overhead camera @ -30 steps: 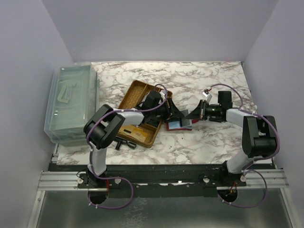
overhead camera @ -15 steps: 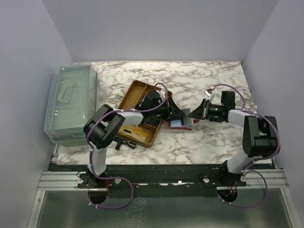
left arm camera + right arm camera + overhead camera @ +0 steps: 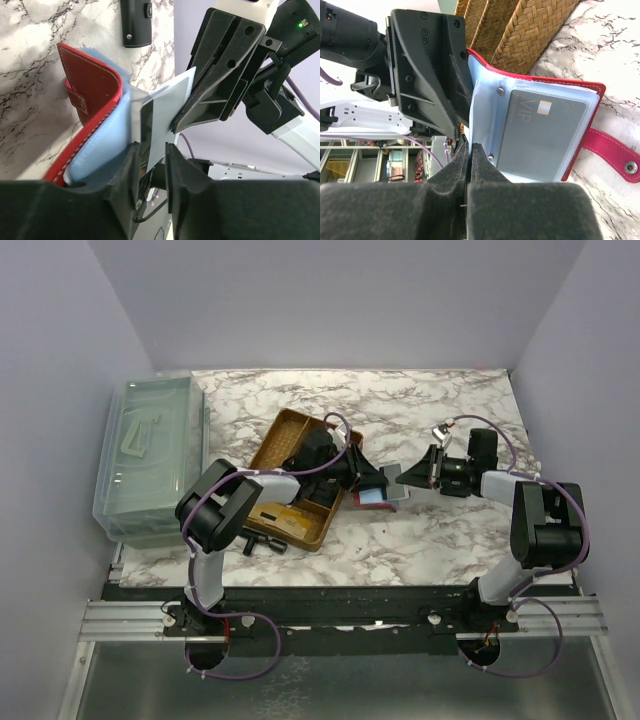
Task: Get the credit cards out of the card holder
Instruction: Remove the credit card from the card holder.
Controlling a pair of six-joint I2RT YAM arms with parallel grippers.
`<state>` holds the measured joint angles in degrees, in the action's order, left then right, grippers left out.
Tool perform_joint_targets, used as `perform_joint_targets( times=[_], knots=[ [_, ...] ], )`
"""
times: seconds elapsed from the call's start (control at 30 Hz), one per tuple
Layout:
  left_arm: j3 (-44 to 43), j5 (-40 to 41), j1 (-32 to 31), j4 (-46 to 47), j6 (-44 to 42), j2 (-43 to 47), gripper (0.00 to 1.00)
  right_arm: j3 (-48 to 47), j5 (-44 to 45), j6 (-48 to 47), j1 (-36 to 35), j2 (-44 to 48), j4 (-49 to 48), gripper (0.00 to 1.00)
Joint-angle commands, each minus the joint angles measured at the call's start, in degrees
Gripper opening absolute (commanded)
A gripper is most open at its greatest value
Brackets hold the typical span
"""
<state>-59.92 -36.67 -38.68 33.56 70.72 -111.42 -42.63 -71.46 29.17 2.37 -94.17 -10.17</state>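
Note:
The red card holder (image 3: 373,498) lies open beside the basket, its blue plastic sleeves (image 3: 105,145) showing. My left gripper (image 3: 362,473) is shut on the holder's left side; its fingers (image 3: 125,175) press on the sleeves. My right gripper (image 3: 396,477) is shut on the edge of a plastic sleeve of the holder. In the right wrist view my right gripper (image 3: 469,150) pinches that sleeve edge-on. A grey VIP card (image 3: 540,135) sits in another sleeve of the holder (image 3: 590,90).
A woven basket (image 3: 285,435) holding cards stands left of the holder. A clear lidded bin (image 3: 150,455) is at the far left. A black object (image 3: 262,543) lies in front of the basket. The holder's snap strap (image 3: 615,150) rests on the marble table.
My right gripper has drawn back a little to the right with the sleeve in it. My left gripper has tilted the holder up slightly.

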Motion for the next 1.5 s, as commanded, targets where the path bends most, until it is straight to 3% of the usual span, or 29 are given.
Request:
perform_joint_targets(
  times=[0.0,0.13,0.2,0.37,0.57,0.93,1.47],
  knots=[
    [0.29,-1.27,-0.09,7.33,2.92,0.14,0.26,0.97,-3.92,1.66,-0.64,-0.85,-2.05,0.0],
    [0.84,-1.26,0.19,10.23,3.9,0.47,0.05,1.07,-4.33,2.08,-0.61,-0.59,-2.59,0.0],
    [1.34,-1.22,0.27,12.01,4.35,0.66,0.0,1.2,-4.46,2.12,-0.61,-0.45,-2.61,0.0],
    [3.33,-1.83,0.84,16.6,5.57,1.08,0.0,1.32,-4.39,2.15,0.0,-0.27,-2.66,0.0],
    [7.03,-1.99,2.21,18.9,6.11,2.26,0.0,1.69,-4.65,2.31,1.29,0.27,-2.91,0.1],
    [10.19,-2.28,3.32,18.91,5.57,3.95,0.0,1.81,-4.97,2.4,1.87,0.33,-3.28,0.0],
    [15.33,-4.05,6.97,15.22,3.33,10.34,0.0,1.22,-1.39,-2.35,3.03,0.94,1.79,0.0]
  ],
)
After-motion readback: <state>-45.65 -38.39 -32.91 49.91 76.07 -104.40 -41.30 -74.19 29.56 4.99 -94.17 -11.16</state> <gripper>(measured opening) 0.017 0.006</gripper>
